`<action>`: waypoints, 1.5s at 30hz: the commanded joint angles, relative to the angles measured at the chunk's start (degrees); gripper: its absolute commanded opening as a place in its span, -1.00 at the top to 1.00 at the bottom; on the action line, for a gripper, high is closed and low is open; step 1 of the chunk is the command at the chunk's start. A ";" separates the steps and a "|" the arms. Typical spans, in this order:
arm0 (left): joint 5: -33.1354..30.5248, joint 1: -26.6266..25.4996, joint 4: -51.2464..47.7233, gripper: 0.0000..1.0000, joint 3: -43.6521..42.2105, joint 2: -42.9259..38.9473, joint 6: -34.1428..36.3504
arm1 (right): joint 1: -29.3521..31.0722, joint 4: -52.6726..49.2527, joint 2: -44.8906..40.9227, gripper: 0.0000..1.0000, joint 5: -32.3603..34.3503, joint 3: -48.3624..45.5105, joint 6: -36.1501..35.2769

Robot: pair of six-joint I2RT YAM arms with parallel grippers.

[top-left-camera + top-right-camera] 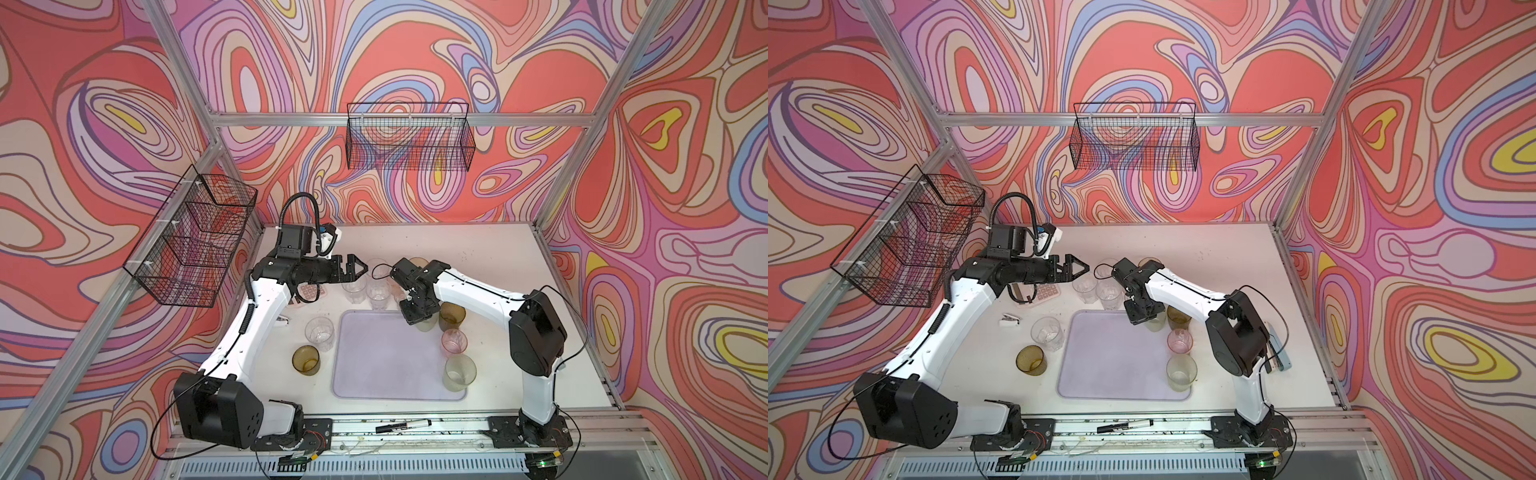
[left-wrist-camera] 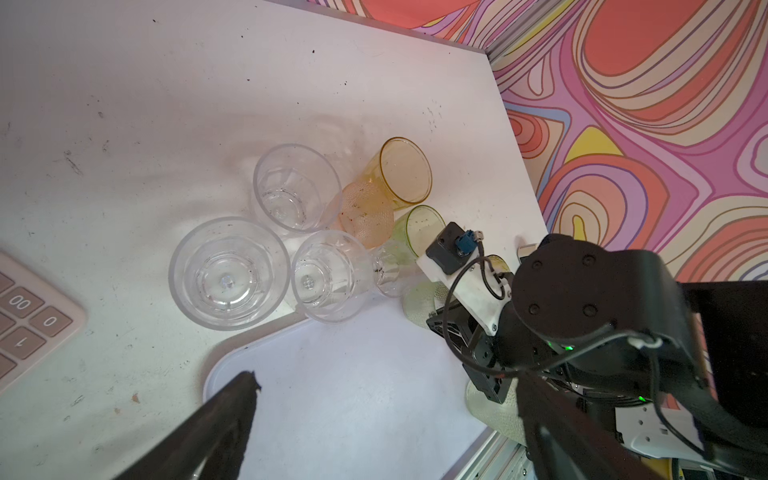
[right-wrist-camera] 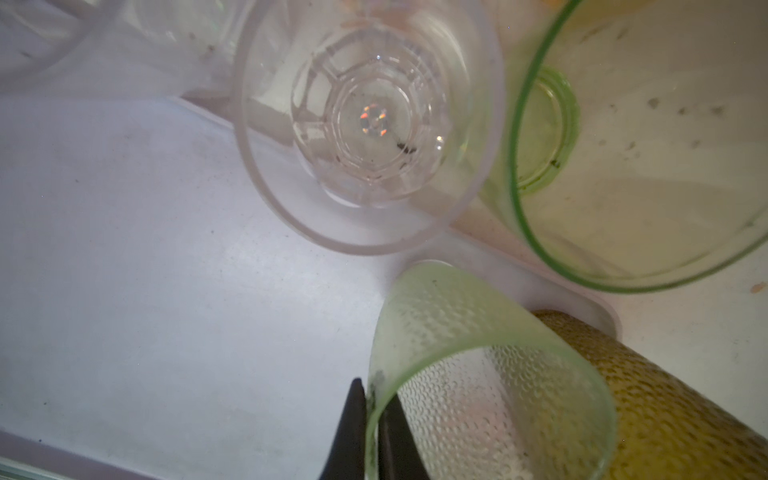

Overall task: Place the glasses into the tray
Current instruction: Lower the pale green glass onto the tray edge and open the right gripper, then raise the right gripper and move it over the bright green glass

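Here, green glass [image 3: 457, 316] mouth-up (rim pinched), right gripper [image 3: 372, 401]

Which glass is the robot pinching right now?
The pale green bumpy glass by the tray's far corner. The right gripper is shut on its rim; no other glass is gripped.

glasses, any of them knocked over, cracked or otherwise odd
None looks toppled or cracked. What stands out: dark specks of dirt inside several, such as the clear glass and the smooth green glass. The right end effector pinches just the rim wall of a dimpled light green glass at the tray corner.
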 commanded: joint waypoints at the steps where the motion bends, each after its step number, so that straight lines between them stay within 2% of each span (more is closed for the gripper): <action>1: -0.22 0.49 0.51 -1.00 -0.39 -0.89 0.85 | -0.30 0.46 1.17 0.92 0.35 1.05 -0.53; 32: 0.36 0.76 0.80 -1.00 -0.73 -0.98 0.42 | -0.22 -2.44 -1.34 0.57 0.67 4.69 -0.84; 45: 0.44 0.76 0.97 -1.00 -0.74 -1.00 0.33 | -0.87 -5.80 -1.59 0.48 4.65 10.43 -3.01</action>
